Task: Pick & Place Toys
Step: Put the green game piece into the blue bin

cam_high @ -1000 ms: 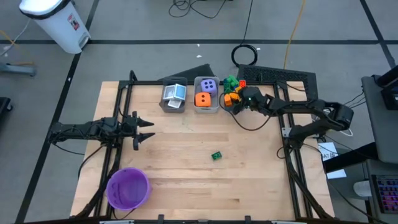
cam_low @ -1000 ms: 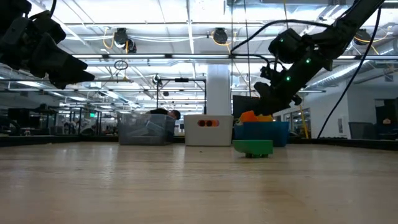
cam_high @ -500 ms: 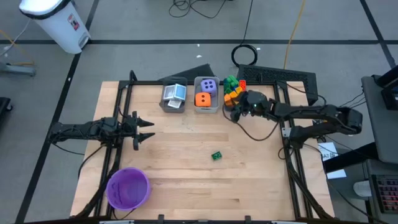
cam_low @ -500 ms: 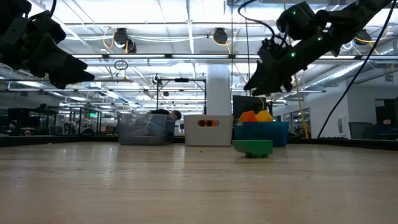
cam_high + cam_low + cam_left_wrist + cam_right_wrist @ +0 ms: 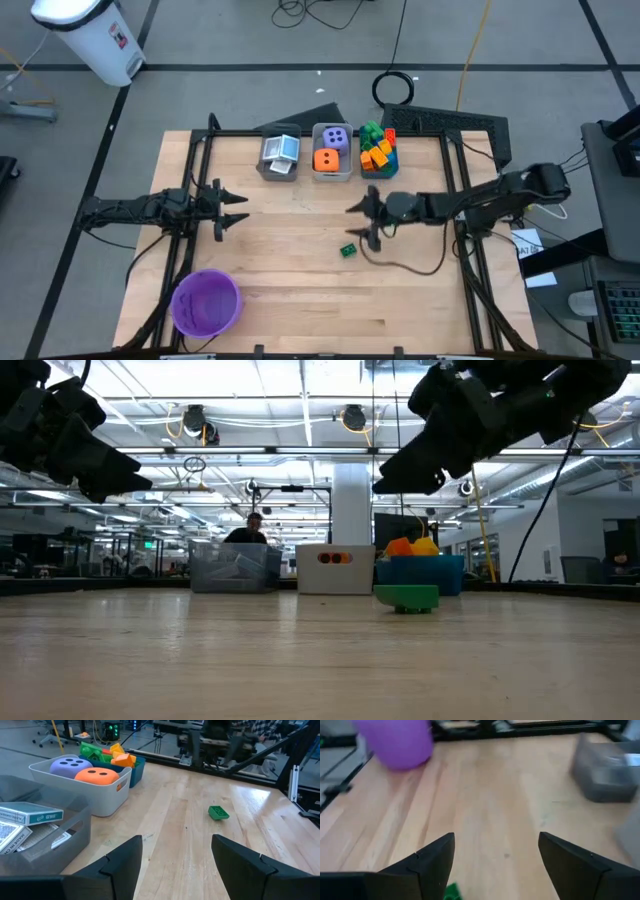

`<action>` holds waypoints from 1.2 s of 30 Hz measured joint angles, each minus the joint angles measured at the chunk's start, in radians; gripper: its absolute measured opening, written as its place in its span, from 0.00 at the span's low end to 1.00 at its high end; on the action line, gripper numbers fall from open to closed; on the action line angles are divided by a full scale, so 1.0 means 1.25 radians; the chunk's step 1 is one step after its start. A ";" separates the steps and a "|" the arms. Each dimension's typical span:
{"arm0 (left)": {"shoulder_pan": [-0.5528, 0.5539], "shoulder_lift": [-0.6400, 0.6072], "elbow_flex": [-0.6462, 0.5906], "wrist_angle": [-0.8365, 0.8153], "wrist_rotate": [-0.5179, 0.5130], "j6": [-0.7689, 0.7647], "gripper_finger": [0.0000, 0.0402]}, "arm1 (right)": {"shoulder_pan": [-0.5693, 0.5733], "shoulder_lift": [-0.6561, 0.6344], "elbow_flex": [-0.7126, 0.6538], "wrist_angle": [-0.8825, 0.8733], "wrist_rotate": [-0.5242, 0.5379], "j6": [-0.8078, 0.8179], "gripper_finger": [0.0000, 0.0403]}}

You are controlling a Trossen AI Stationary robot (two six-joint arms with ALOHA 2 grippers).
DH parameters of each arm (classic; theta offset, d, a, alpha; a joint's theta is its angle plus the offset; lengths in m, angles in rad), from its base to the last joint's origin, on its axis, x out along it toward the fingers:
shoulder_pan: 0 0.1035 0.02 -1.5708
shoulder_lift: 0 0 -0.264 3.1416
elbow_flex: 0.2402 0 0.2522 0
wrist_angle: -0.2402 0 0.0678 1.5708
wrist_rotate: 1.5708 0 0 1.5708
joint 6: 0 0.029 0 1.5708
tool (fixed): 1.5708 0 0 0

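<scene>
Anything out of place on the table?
One green brick lies alone on the bare wood mid-table, while the other bricks sit piled in the blue bin. The right gripper hangs open well above the table. Nothing else stands out.

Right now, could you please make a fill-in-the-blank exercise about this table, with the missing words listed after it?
1. The only toy lying loose on the table is a small ____ brick.
2. The orange die shares its bin with a ____ die.
3. The round bowl near the left arm is ____ in colour.
4. The right tool hangs above the table with its jaws ____.

Missing words: green; purple; purple; open
</scene>
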 joint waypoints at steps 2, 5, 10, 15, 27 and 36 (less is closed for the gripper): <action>0.000 0.000 0.000 0.000 0.000 0.000 0.61 | 0.023 0.041 0.000 0.024 0.000 -0.013 0.71; 0.000 0.000 0.000 0.000 0.000 0.000 0.61 | 0.038 0.102 0.000 0.034 0.000 -0.014 0.71; 0.000 0.000 0.000 0.000 0.000 0.000 0.61 | 0.039 0.186 0.000 0.020 -0.051 -0.009 0.69; 0.000 0.000 0.000 0.000 0.000 0.000 0.61 | 0.055 0.230 0.000 0.039 -0.124 0.009 0.69; 0.000 0.000 0.000 0.000 0.000 0.000 0.61 | 0.063 0.295 0.001 0.040 -0.080 -0.052 0.68; 0.000 0.000 0.000 0.000 0.000 0.000 0.61 | 0.063 0.289 0.001 0.041 -0.082 -0.070 0.48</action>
